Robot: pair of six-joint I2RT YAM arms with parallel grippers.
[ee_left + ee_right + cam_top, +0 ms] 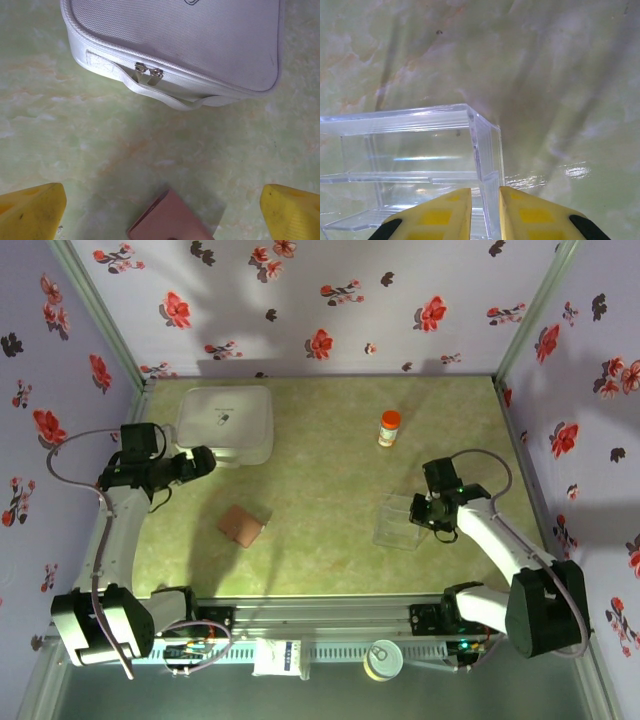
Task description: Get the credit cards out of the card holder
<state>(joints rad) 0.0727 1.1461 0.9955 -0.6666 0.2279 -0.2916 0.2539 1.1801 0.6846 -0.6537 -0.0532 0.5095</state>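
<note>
Though marked (illegibly), white case sits near the card holder.

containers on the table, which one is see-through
The clear plastic tray, its wall between the fingers of the right gripper. The white zippered case at the back left and the tan card holder are both opaque.

The case is woven cloth with metal zip pulls. The card holder looks matt leather, the tray glossy plastic.

White arms, yellow-tipped claws
</note>
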